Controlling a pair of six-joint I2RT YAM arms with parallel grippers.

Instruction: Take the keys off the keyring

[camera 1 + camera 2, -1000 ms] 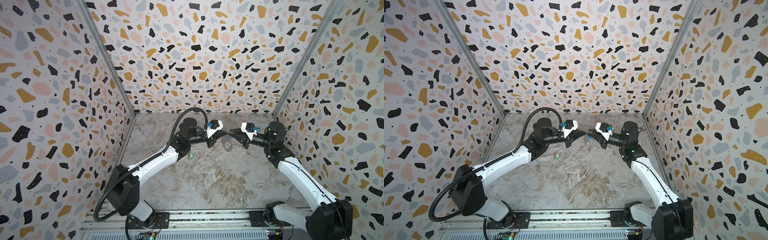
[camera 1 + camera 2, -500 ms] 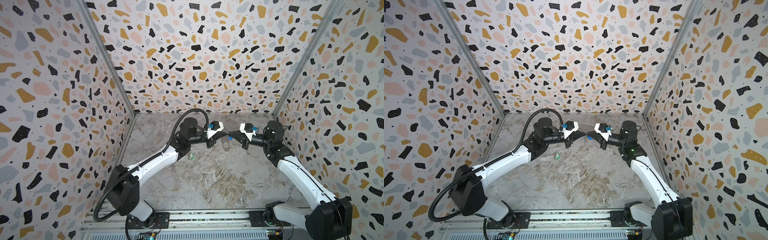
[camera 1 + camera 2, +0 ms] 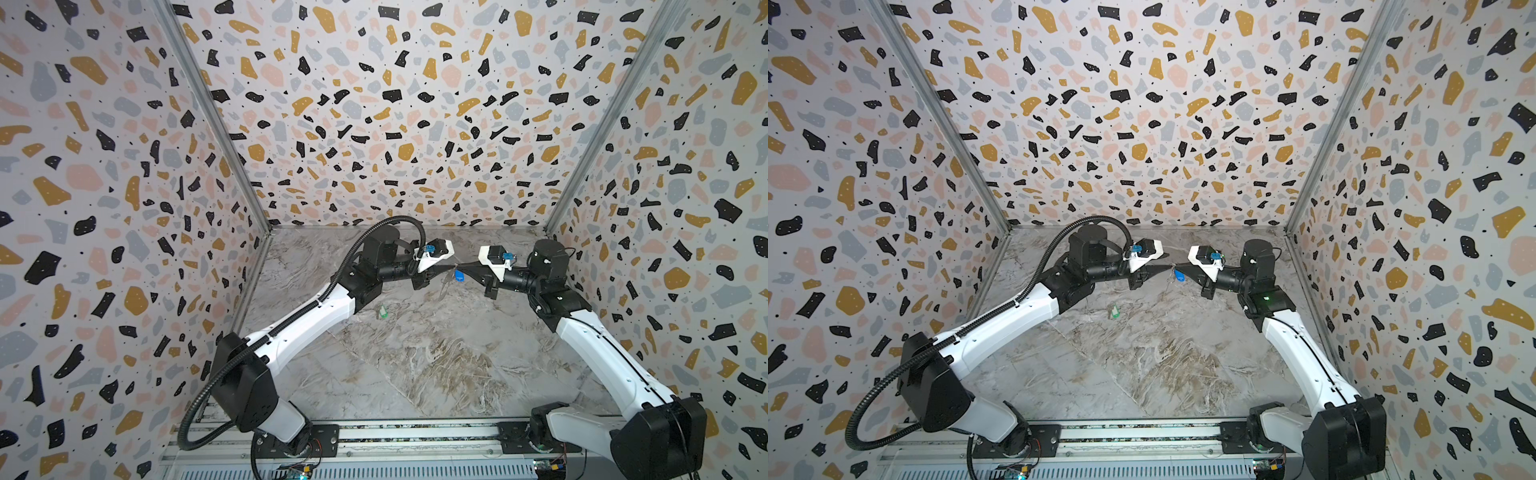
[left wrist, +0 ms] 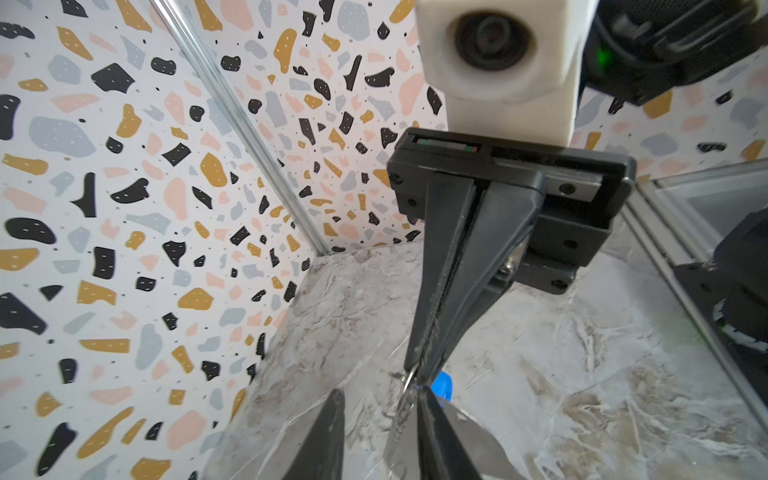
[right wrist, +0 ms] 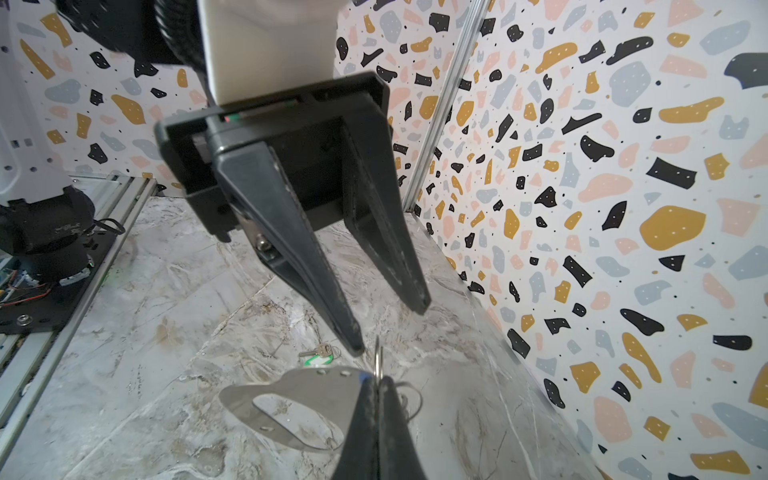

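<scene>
My right gripper [image 5: 376, 381] is shut on the wire ring of the keyring [image 5: 291, 399], a flat grey tab with an oval cut-out that hangs above the floor. The blue-tagged key [image 4: 443, 386] hangs on the same ring, just behind the right gripper [image 4: 417, 374]. Tip to tip with it, my left gripper [image 4: 380, 392] is open, one finger [image 4: 432, 436] lying against the tab and nothing pinched between the two. In both top views the two grippers [image 3: 451, 266] [image 3: 1177, 266] meet in mid-air near the back wall. The green-tagged key [image 3: 382, 311] [image 5: 318, 354] lies alone on the floor.
The marbled floor [image 3: 415, 365] is bare except for the green-tagged key. Speckled walls close in on three sides, the back wall [image 3: 395, 124] close behind the grippers. A metal rail [image 3: 374, 440] with both arm bases runs along the front edge.
My left gripper has opened and let go of the ring. My right gripper has closed fully on it, and the tab now hangs from the right gripper alone.
</scene>
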